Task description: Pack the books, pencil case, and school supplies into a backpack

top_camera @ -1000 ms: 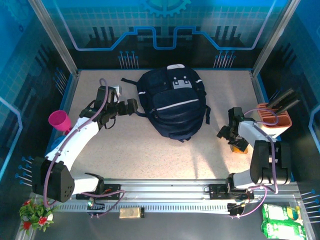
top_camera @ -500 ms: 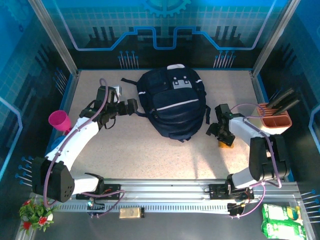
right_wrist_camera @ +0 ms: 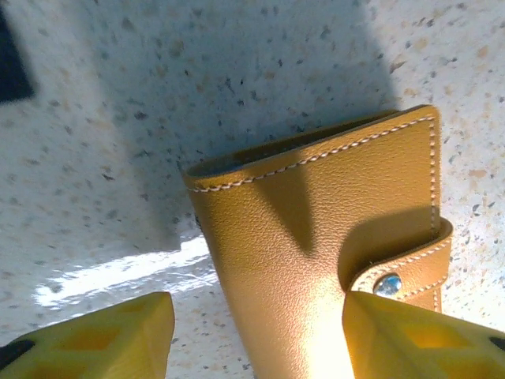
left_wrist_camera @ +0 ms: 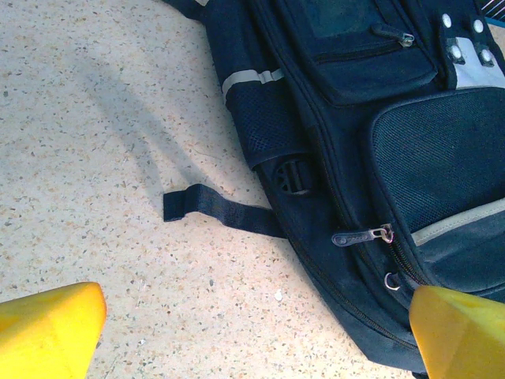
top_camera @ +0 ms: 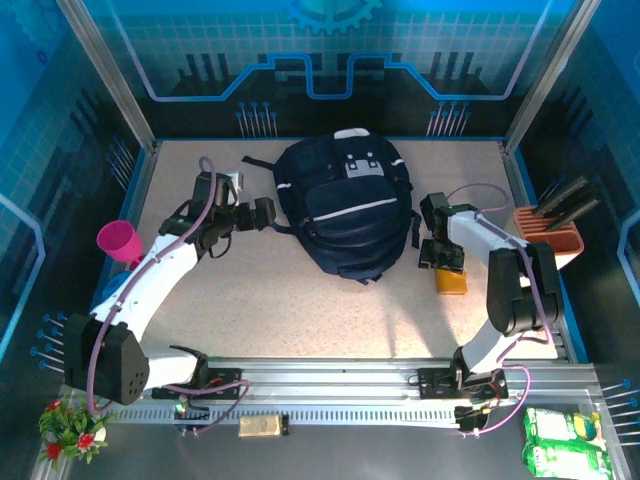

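One flat, grained leather wallet (right_wrist_camera: 308,253) on speckled tabletop (right_wrist_camera: 237,79)

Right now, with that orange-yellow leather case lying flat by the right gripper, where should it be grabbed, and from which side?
Probably across its two long stitched sides, mid-body, coming straight down from above. The orange-yellow case lies flat on the table, so only its side edges offer a pinch. Stay clear of the snap strap, which would likely shift under a finger.

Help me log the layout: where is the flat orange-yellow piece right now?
In the top view, the orange-yellow piece lies on the table right of the backpack, close beneath the right gripper.
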Controlling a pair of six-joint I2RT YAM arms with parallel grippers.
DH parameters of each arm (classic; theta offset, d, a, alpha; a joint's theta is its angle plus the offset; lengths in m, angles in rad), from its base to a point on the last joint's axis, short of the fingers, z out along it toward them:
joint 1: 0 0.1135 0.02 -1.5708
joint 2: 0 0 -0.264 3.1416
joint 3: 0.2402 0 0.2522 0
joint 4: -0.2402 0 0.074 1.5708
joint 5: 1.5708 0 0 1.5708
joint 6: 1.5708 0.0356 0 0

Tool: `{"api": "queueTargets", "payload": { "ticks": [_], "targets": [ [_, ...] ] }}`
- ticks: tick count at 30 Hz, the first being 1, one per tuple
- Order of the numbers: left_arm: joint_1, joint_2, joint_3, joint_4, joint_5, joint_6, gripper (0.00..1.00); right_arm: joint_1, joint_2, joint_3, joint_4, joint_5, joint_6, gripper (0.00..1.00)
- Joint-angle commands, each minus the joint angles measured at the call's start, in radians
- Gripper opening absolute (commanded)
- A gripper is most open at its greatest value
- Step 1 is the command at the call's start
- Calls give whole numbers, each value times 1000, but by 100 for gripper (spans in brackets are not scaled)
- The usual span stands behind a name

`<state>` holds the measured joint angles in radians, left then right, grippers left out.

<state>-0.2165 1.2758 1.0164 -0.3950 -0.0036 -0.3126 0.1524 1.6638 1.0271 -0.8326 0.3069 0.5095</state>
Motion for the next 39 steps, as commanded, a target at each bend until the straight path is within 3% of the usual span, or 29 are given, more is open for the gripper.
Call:
{"api": "queueTargets", "payload": {
  "ticks": [1, 9, 13, 16, 21, 27, 32, 39],
  "targets": [
    [11, -16, 4, -5, 11, 14, 99, 12, 34, 27, -43, 18, -38, 57],
    [11, -11, 10, -9, 12, 15, 99, 17, 118, 42, -43, 74, -11, 44],
    [11, -8, 14, -13, 15, 16, 99, 18, 118, 44, -38, 66, -6, 28],
    [11, -5, 16, -11, 22, 15, 99, 17, 69, 41, -38, 72, 2, 15],
    [11, 9, 21, -3, 70, 7, 99, 16, -60, 47, -34, 29, 9, 6],
    [11, 40, 24, 35, 209, -39, 99, 22, -234, 56, 52, -245, -39, 5],
    [1, 86, 4, 166, 426, -113, 99, 36, -347, 64, 174, -530, -28, 4],
    [-108, 174, 32, 258, 468, -176, 99, 82, -377, 36, 416, -822, 98, 6]
  ]
}}
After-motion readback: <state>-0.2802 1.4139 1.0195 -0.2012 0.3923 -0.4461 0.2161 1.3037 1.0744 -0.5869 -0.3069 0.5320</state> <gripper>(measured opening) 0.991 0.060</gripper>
